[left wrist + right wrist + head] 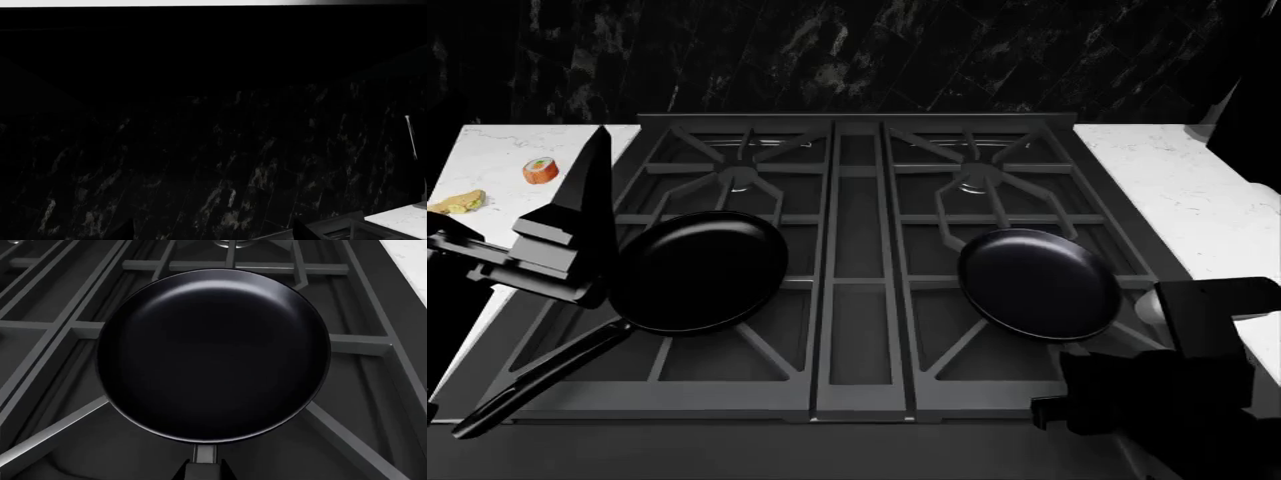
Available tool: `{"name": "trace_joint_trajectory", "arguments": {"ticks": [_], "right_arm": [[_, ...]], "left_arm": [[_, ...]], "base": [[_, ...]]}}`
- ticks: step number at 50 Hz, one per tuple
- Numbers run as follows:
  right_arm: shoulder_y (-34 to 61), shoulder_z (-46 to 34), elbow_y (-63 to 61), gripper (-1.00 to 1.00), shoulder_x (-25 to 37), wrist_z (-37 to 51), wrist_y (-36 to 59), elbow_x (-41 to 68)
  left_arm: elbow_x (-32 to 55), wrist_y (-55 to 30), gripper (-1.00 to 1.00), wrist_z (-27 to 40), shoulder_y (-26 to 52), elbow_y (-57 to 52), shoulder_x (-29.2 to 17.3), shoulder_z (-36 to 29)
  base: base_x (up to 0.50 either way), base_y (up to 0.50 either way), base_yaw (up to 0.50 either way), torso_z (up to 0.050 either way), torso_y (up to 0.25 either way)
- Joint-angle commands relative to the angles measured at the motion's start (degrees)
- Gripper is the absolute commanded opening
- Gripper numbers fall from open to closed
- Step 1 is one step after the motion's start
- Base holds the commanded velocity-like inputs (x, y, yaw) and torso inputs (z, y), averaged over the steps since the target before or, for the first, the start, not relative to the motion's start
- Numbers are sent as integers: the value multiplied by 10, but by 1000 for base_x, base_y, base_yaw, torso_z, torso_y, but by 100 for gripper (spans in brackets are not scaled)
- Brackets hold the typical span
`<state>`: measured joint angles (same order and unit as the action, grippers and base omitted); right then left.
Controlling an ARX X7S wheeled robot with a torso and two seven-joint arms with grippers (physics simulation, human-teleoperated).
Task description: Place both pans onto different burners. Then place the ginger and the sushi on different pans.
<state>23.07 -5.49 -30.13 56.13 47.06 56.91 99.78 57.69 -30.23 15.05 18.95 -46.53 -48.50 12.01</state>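
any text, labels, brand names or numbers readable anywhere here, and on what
None: no view shows any readable text.
The two round black frying pans, left and right, are plain.
The dark grey gas stove shows no markings or numbers.
The white marble counter and black marbled back wall show only veining.

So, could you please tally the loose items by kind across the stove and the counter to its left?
Pans: 2, the left pan and the right pan, both on the stove grates.
Sushi: 1, the sushi on the white counter.
Ginger: 1, the ginger, also on that counter.
Total: 4
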Motion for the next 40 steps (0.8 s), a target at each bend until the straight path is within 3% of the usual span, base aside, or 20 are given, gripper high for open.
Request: {"name": "trace_joint_trajectory", "arguments": {"ticks": [1,8,9,26,32,40], "right_arm": [[6,2,12,-100,-6,-13,-3,-17],[-1,2,5,-100,-1,-11,-2,-8],[-1,2,3,100,0,-9,-2,-6],[42,20,-44,100,47,42,-2,58],[143,-5,-73,100,74,98,16,120],[254,-53,-94,100,66,144,45,153]], "left_arm": [[-1,2,100,0,-2,-1,-1,0],[-3,1,100,-1,0,-3,-2,-6],[-3,1,100,-1,0,-3,-2,-7],[-2,7,100,-4,-11,-5,-5,1],[0,9,100,-5,-12,-7,-5,4],[-15,19,100,-13,-17,-7,2,-1]], "base": [[0,0,0,0,0],[2,0,0,0,0],[0,0,0,0,0],[0,0,0,0,0],[0,0,0,0,0],[0,0,0,0,0]]}}
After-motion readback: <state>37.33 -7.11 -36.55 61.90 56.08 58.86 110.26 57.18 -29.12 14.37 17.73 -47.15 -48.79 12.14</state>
